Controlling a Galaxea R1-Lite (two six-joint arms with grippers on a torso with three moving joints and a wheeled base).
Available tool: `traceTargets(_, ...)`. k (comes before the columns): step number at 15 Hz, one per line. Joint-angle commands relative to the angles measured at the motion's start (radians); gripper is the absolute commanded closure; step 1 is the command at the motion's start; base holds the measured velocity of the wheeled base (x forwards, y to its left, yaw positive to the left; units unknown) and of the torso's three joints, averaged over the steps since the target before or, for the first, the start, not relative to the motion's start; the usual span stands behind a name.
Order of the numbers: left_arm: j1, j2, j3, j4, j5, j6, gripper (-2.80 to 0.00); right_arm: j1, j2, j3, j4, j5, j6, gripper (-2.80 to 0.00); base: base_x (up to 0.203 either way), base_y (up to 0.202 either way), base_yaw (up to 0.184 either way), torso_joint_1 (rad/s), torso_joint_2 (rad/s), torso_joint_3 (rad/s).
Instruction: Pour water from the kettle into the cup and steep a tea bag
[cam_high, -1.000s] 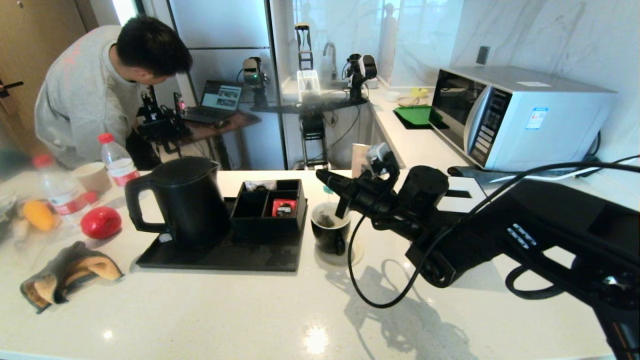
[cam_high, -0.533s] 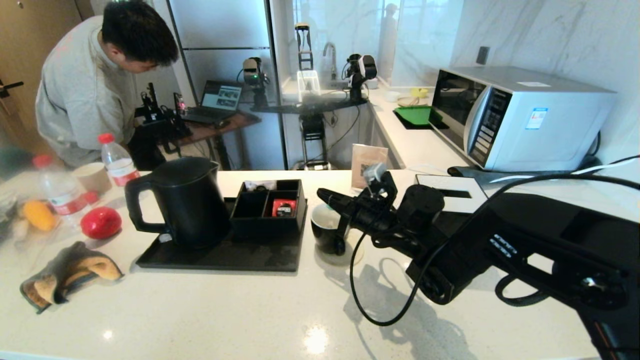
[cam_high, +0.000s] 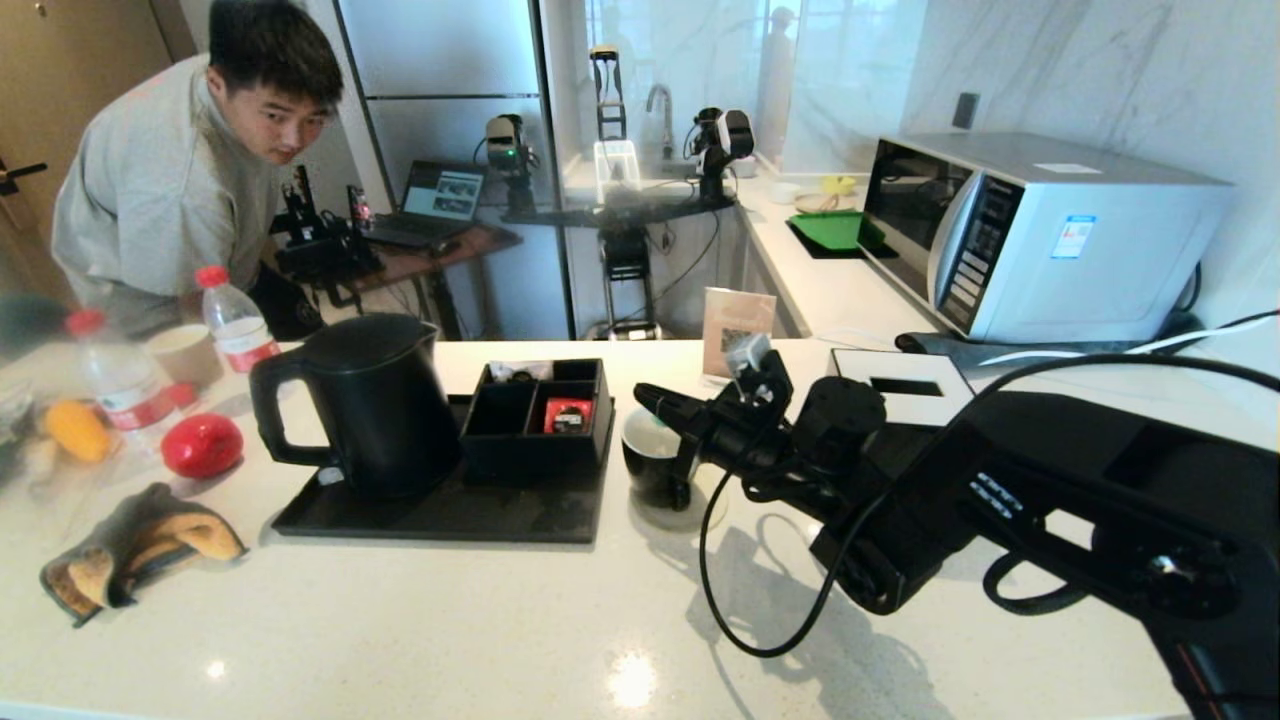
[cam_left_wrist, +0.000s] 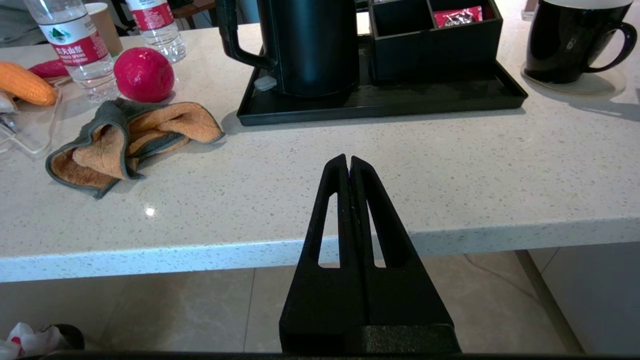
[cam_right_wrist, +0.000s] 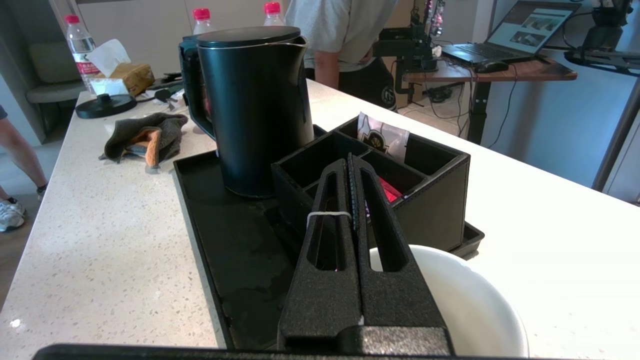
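Observation:
The black kettle (cam_high: 370, 400) stands on the left of a black tray (cam_high: 440, 515), lid on, handle towards the left. The black cup (cam_high: 655, 460) with a white inside sits on a coaster right of the tray. My right gripper (cam_high: 645, 392) hangs low over the cup's rim, shut on the tea bag's white string (cam_right_wrist: 327, 214), which loops over one finger. The bag itself is hidden below the fingers, inside the cup (cam_right_wrist: 465, 300). My left gripper (cam_left_wrist: 348, 162) is shut on nothing, held low before the counter's front edge, out of the head view.
A black divided box (cam_high: 535, 415) with a red packet (cam_high: 570, 415) stands on the tray between kettle and cup. A grey-orange cloth (cam_high: 140, 545), a red fruit (cam_high: 202, 444) and water bottles (cam_high: 235, 320) lie left. A microwave (cam_high: 1040, 230) stands right. A person (cam_high: 190, 180) leans behind the counter.
My right gripper has come down over the cup, and the tea bag, seen hanging in the cup before, has sunk out of sight. The person behind has turned his head.

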Motion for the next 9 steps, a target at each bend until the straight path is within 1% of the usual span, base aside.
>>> traceTargets(1,0.000,0.000,0.000,0.000,0.000,0.000,0.00,-0.002,-0.014,-0.007,-0.006,0.002,0.003,0.00,0.000,0.000,0.000,0.000,0.00,0.000)
traceTargets(5,0.000,0.000,0.000,0.000,0.000,0.000,0.00,-0.003,-0.064,-0.003,-0.001,0.001,0.004,0.00,0.000,0.000,0.000,0.000,0.00,0.000)
traceTargets(9,0.000,0.000,0.000,0.000,0.000,0.000,0.00,-0.002,-0.127,-0.028,0.054,0.001,0.004,0.00,0.000,0.000,0.000,0.000,0.00,0.000)
